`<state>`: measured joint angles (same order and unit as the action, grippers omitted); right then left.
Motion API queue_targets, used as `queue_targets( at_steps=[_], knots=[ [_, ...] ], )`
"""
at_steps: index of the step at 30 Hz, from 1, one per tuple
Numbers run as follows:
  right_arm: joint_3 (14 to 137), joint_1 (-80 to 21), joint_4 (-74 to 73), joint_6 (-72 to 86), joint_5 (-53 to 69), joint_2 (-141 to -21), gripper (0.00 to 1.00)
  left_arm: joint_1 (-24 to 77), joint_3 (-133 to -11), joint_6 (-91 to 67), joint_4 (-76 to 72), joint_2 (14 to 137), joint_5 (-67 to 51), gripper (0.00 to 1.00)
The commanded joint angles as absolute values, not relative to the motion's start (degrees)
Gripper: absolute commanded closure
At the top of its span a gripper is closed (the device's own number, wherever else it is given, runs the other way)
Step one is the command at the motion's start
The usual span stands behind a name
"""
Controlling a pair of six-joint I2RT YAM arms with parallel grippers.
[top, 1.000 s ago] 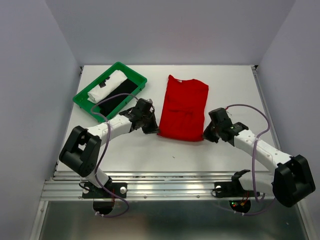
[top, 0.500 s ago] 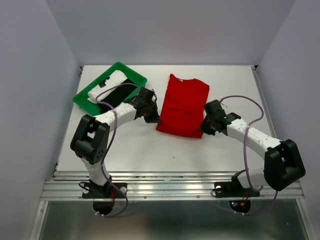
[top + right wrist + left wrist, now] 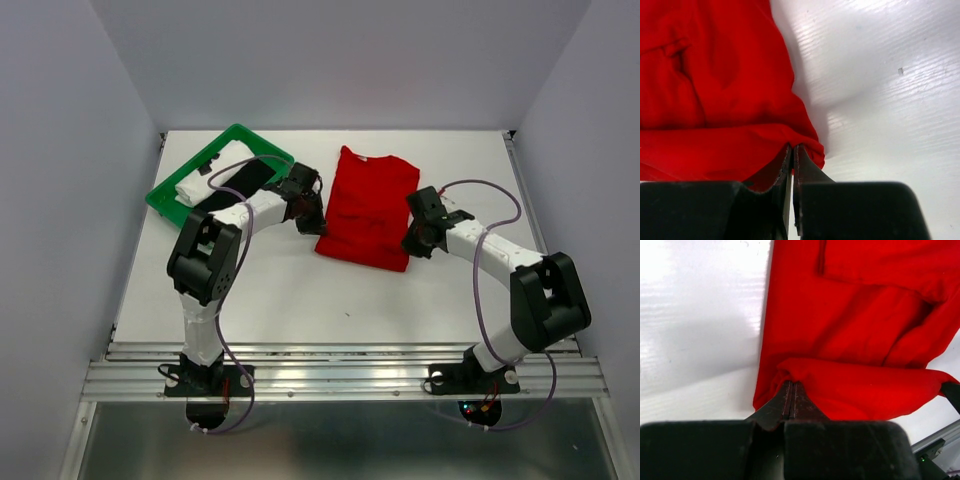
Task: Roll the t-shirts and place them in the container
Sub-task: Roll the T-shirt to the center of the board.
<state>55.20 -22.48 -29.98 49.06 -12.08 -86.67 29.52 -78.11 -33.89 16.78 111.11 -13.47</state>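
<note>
The red t-shirt (image 3: 368, 205) lies folded lengthwise on the white table, its near hem lifted and turned over toward the collar. My left gripper (image 3: 316, 225) is shut on the hem's left corner (image 3: 785, 371). My right gripper (image 3: 410, 245) is shut on the hem's right corner (image 3: 807, 142). The folded-over hem forms a thick red band (image 3: 865, 390) between the two grippers. A white t-shirt (image 3: 205, 173), rolled up, and a black t-shirt (image 3: 238, 185) lie in the green tray (image 3: 165, 207) at the back left.
The green tray stands behind my left arm (image 3: 235, 222). Grey walls close in the table at the back and on both sides. The metal rail (image 3: 340, 375) with the arm bases runs along the near edge.
Both grippers have moved away from the near edge toward the back, carrying the shirt's near hem with them. The red shirt is shorter from front to back than a second ago.
</note>
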Motion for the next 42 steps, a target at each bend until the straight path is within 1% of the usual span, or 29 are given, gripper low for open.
queue_targets(
  at_steps=[1,3,4,5,6,7,8,9,10,11,14,15,16,17,18,19,20,21,23,24,30,35,42],
  knots=[
    [57.92,-20.57,-28.92,46.76,-14.85,-88.5,0.93,29.09,-83.23,-31.55,17.67,112.32,-11.78,1.0],
    [58.27,-19.17,-28.3,46.23,-14.59,-89.73,0.88,29.09,-85.42,-30.85,18.36,113.72,-10.73,0.91],
    [58.88,-19.16,-28.21,45.97,-14.59,-89.91,0.83,29.09,-86.04,-30.59,18.8,114.08,-10.37,0.86],
    [59.32,-19.16,-28.04,45.79,-14.76,-90.17,0.8,29.09,-87.44,-30.06,19.16,114.6,-9.33,0.74],
    [59.76,-18.64,-28.04,45.01,-14.94,-90.0,0.69,29.0,-87.97,-29.8,20.12,114.61,-8.88,0.68],
    [60.29,-18.63,-28.12,44.83,-15.03,-89.65,0.62,29.0,-88.41,-29.53,20.56,114.52,-8.35,0.62],
    [60.99,-18.63,-28.3,44.22,-15.46,-89.3,0.57,29.0,-89.2,-29.1,21.35,113.91,-7.13,0.51],
    [61.34,-18.63,-28.21,43.86,-15.56,-87.99,0.52,29.09,-89.38,-28.92,21.62,113.38,-6.42,0.46],
    [61.61,-18.63,-28.3,43.6,-15.82,-87.2,0.45,29.09,-89.56,-28.74,21.8,112.77,-5.81,0.44],
    [62.05,-18.63,-28.65,43.42,-15.99,-86.4,0.44,29.09,-89.47,-28.65,21.97,111.89,-4.23,0.4],
    [62.66,-18.63,-29.61,42.63,-15.47,-83.86,0.43,29.18,-88.16,-28.65,22.06,107.94,-2.2,0.4],
    [62.67,-18.63,-29.71,41.67,-13.64,-83.41,0.44,29.53,-87.63,-28.57,22.06,106.02,-1.41,0.41],
    [62.4,-18.63,-29.88,41.57,-12.67,-82.97,0.47,29.71,-87.1,-28.48,22.06,105.21,-1.15,0.42],
    [62.14,-18.63,-30.06,41.22,-11.09,-82.27,0.49,30.06,-85.79,-28.39,22.06,103.55,-0.97,0.49],
    [61.27,-19.5,-30.15,41.13,-10.73,-82.09,0.57,30.84,-85.09,-28.04,21.97,102.84,-1.23,0.59],
    [60.82,-20.03,-30.41,41.13,-10.46,-81.83,0.57,31.2,-84.38,-27.78,21.97,102.31,-1.75,0.7],
    [60.21,-20.56,-30.5,41.05,-10.02,-81.39,0.71,31.72,-82.9,-27.6,21.97,101.87,-2.54,0.93],
    [59.6,-21.61,-30.5,40.78,-8.89,-81.13,0.78,32.16,-82.1,-27.51,21.8,101.52,-4.38,1.0],
    [58.01,-22.4,-30.93,40.69,-8.35,-80.95,0.88,33.48,-80.0,-27.51,21.19,101.43,-7.36,1.0],
    [57.57,-22.41,-31.11,40.35,-7.83,-80.95,0.9,33.92,-79.37,-27.77,20.49,101.6,-7.82,1.0],
    [55.55,-22.41,-30.41,38.5,-5.45,-82.26,0.9,35.42,-77.96,-28.83,18.46,104.49,-11.5,1.0],
    [57.74,-22.41,-28.39,38.23,-7.82,-88.67,0.91,35.42,-81.9,-27.6,18.72,108.45,-10.73,1.0],
    [65.12,-22.41,-25.58,37.18,-11.24,-99.2,0.94,33.49,-86.13,-26.63,19.25,114.87,-9.32,1.0]
  ],
)
